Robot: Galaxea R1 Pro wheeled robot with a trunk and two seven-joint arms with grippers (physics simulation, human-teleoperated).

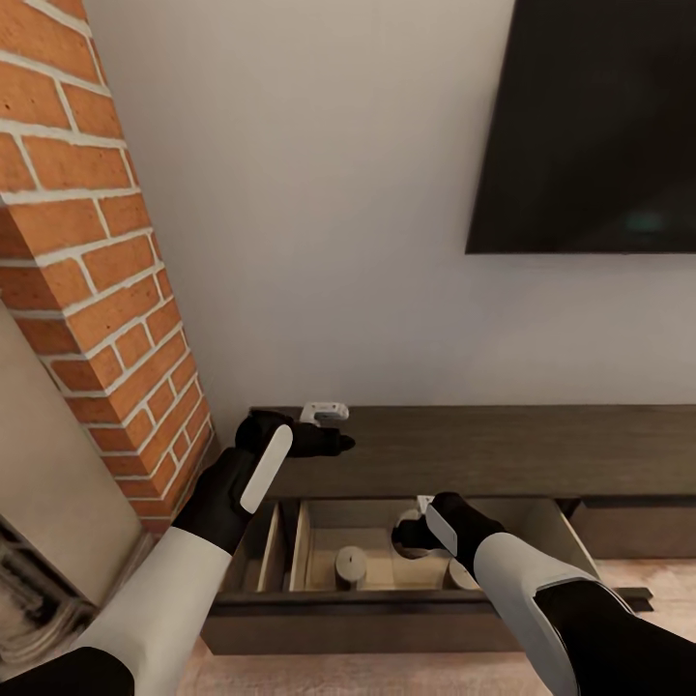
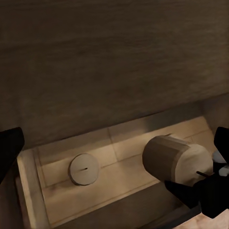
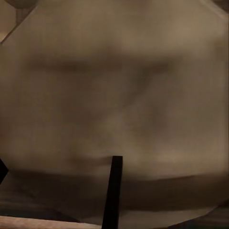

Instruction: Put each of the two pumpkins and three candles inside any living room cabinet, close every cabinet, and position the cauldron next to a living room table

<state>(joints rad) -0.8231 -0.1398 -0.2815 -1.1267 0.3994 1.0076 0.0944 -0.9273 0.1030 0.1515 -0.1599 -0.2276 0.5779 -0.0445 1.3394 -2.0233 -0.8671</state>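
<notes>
Candle in right end effector, partly hidden, over open cabinet drawer.

Head and left wrist above drawer

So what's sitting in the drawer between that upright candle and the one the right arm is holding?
Nothing: in the left wrist view, bare pale drawer floor separates the upright candle from the held candle.

- The cabinet, a long low dark-brown unit, stands against the white wall beside the brick fireplace.
- Its drawer is pulled out, lined in pale wood.
- One candle stands upright on the drawer floor.
- A second candle is held in the right pincer over the drawer.
</notes>
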